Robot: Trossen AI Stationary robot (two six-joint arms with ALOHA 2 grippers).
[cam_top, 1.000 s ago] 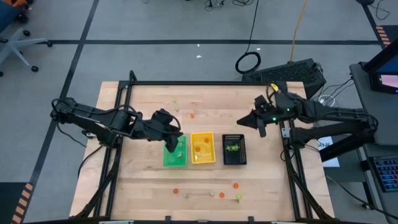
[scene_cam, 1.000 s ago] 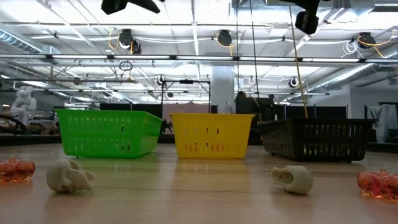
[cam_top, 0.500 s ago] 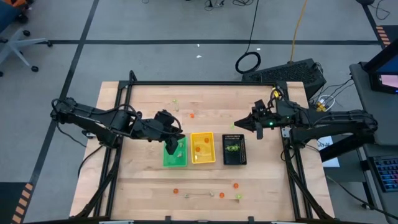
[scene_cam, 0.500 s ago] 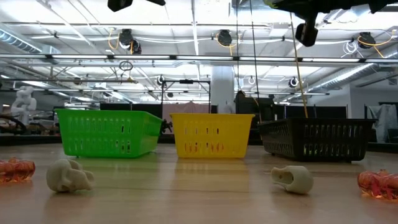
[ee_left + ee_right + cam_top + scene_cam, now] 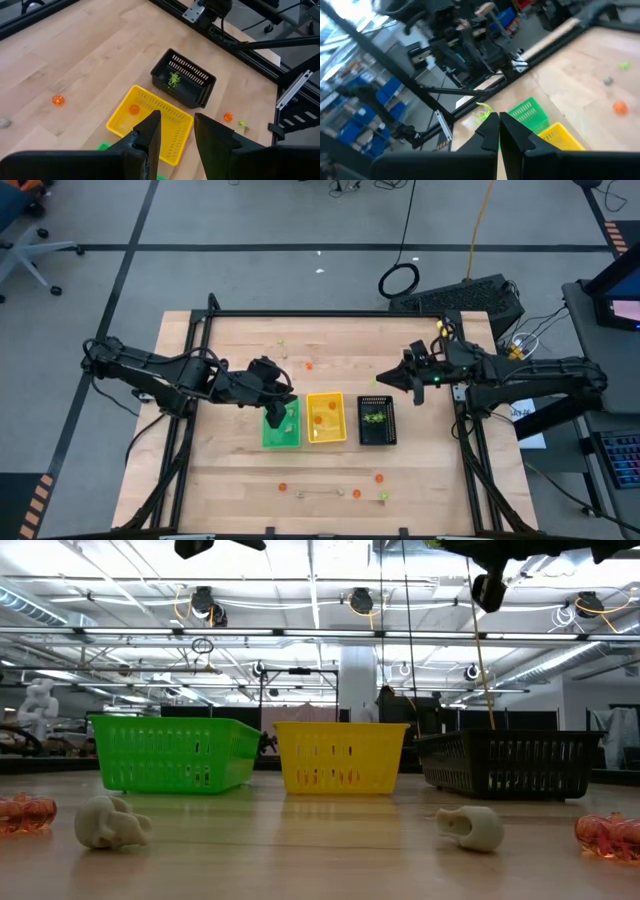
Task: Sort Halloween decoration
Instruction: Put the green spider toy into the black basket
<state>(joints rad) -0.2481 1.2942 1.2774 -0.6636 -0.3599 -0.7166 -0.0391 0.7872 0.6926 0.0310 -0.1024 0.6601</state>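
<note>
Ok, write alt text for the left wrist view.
The left gripper's two dark fingers, slightly parted and empty, hang over a light wooden table, with an orange trinket visible in a yellow slotted plastic tray ahead. Beyond sits a black slotted tray with a yellow-green trinket.

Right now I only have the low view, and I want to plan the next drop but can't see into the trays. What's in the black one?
Observer: The black tray holds one yellow-green spider trinket.
Operator: And the yellow one?
Observer: The yellow tray holds two orange trinkets.
Operator: Where are the grippers?
Observer: The left gripper hangs over the green tray with its fingers apart. The right gripper is shut and sits above the table, off the black tray's far side.
</note>
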